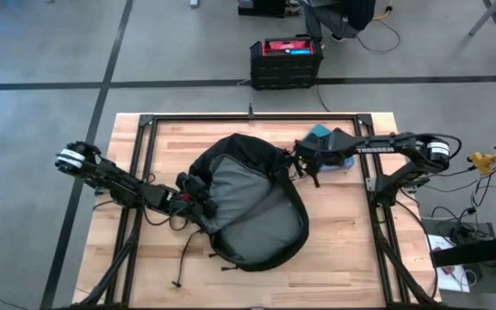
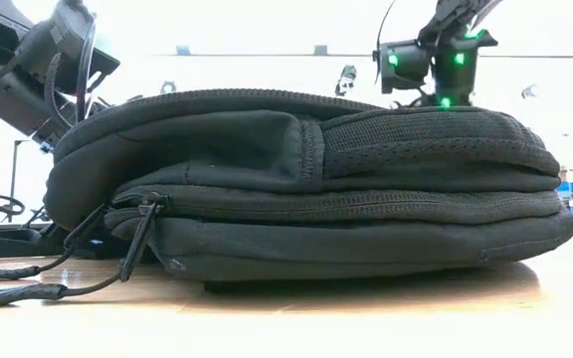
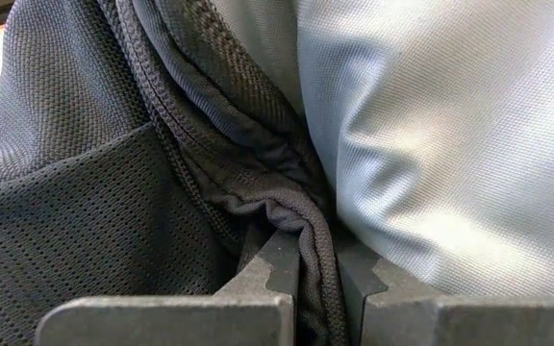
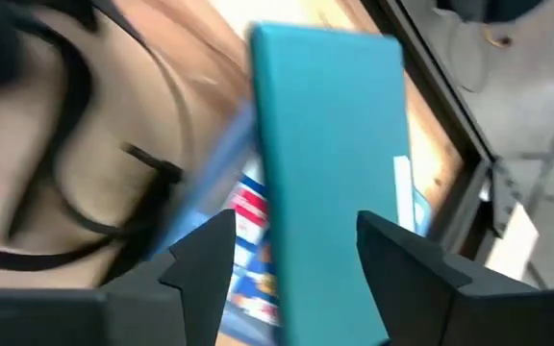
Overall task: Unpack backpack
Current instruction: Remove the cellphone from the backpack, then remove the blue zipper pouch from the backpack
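Note:
The black backpack (image 1: 248, 211) lies flat on the wooden table, its mouth open and its grey lining (image 1: 248, 202) facing up. In the low view the backpack (image 2: 316, 189) rests on its broad side. My left gripper (image 1: 198, 200) is shut on the backpack's left rim. My right gripper (image 1: 310, 165) hovers open past the backpack's far right side. Below it lies a flat teal thing (image 4: 330, 144) on a blue printed packet (image 4: 253, 231), and the fingers stand apart above the teal thing without touching it. My left gripper pinches a bunched fold of the backpack's opening edge (image 3: 306, 216), where the black mesh outer meets the grey lining, between its two fingers. The fingers come from the table's left side, slanting down. The backpack's body stays on the table.
Black frame rails (image 1: 257, 118) run along the table's far side and both sides. Loose black straps (image 1: 183, 258) trail toward the near edge. A black crate with a red top (image 1: 287, 62) stands on the floor beyond the table. Bare wood (image 1: 343, 250) shows at the near right.

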### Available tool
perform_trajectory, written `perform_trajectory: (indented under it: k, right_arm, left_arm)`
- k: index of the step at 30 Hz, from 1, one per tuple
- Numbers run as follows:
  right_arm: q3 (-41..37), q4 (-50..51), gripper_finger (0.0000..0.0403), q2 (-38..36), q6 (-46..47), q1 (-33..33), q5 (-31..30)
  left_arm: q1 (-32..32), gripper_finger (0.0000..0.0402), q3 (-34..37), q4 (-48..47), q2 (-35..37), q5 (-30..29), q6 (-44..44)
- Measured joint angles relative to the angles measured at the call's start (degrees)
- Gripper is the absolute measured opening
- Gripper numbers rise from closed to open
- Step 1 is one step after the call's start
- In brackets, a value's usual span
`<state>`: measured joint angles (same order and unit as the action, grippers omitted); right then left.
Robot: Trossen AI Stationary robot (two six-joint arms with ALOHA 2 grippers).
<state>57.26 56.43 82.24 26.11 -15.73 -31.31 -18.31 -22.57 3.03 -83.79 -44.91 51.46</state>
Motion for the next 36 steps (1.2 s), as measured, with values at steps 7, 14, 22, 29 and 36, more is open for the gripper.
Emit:
perform_trajectory:
  k: [7,14,22,29,36]
  right_arm:
    - [7.12,0.08,0.022,-0.04,-0.48,8.6,3.28]
    - [9.25,-10.75,0.0222,0.01,-0.25,26.0,2.76]
    - [4.14,-40.71,0.0201,5.21,-6.13,44.12,2.82]
    - [4.98,-48.1,0.0186,16.94,-5.75,47.63,2.82]
    - [5.52,-53.48,0.0173,24.78,-4.15,47.62,2.09]
  left_arm:
    - [-0.02,0.0008,0.0,0.0,0.09,0.0,0.0]
    - [-0.05,0.0008,0.04,-0.02,0.52,0.42,-0.09]
    - [-0.07,0.0008,0.32,2.53,1.74,2.07,-2.28]
    - [-0.17,0.0008,-3.53,2.4,10.91,6.84,-16.06]
    - [0.09,0.0008,-16.31,-6.4,23.45,5.82,-31.41]
